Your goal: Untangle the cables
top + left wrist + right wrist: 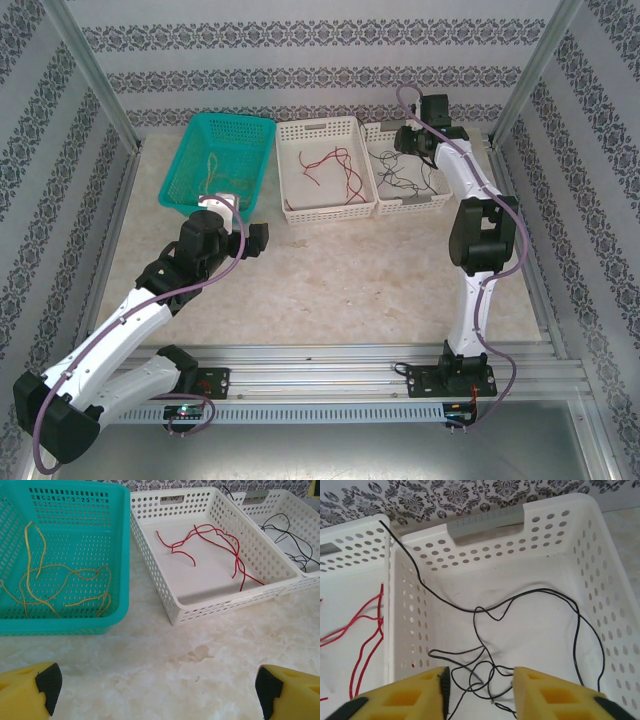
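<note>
Marbled tabletop (200, 660) and damask-papered walls frame our sorting bench, where the cables (335, 165) lie divided by colour, apparently so that no strand can snag another. The yellow-tan wires (60, 587) are in the teal basket (125, 555), the red wires (215, 545) in the middle white basket (225, 607), and the black wires (530, 597) in the right white basket (485, 525). We see the left gripper (157, 685) hanging over bare table just short of the baskets, jaws spread wide and empty. The right gripper (481, 690) hovers over the right basket above the black loops, pads parted, nothing clamped. One black strand trails over that basket's left wall; we judge the sorting nearly finished.
</note>
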You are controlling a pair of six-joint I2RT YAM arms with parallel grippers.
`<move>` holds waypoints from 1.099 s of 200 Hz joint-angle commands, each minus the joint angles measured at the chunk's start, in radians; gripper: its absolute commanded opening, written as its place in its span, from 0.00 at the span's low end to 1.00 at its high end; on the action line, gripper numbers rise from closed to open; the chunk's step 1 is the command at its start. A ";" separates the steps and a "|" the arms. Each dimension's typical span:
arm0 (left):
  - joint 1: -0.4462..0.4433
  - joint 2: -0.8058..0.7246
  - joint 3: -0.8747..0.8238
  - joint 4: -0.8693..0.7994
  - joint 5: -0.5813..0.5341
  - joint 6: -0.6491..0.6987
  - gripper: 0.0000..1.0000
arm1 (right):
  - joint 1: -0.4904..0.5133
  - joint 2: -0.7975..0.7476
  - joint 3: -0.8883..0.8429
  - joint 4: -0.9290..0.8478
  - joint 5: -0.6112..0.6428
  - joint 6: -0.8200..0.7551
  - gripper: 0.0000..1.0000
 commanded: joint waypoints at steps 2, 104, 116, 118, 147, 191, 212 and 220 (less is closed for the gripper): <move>0.006 -0.002 0.002 0.028 0.011 0.018 1.00 | 0.024 -0.061 -0.007 0.009 -0.083 0.037 0.44; 0.011 -0.047 0.045 -0.055 -0.244 -0.042 1.00 | 0.089 -0.226 -0.208 0.152 -0.184 0.222 0.53; 0.019 -0.085 0.030 -0.045 -0.305 -0.055 1.00 | 0.101 -0.236 -0.200 0.153 -0.226 0.235 0.54; 0.022 -0.092 0.026 -0.044 -0.314 -0.058 1.00 | 0.104 -0.237 -0.197 0.150 -0.231 0.235 0.54; 0.041 -0.174 -0.010 -0.008 -0.375 -0.068 1.00 | 0.136 -0.276 -0.184 0.101 -0.144 0.225 0.55; 0.044 -0.182 -0.012 -0.006 -0.374 -0.064 1.00 | 0.115 -0.224 -0.197 0.102 -0.167 0.287 0.57; 0.043 -0.172 -0.006 -0.010 -0.361 -0.059 1.00 | 0.105 -0.227 -0.240 0.112 -0.178 0.292 0.57; 0.044 -0.170 -0.008 -0.006 -0.353 -0.055 1.00 | 0.108 -0.247 -0.273 0.130 -0.158 0.276 0.59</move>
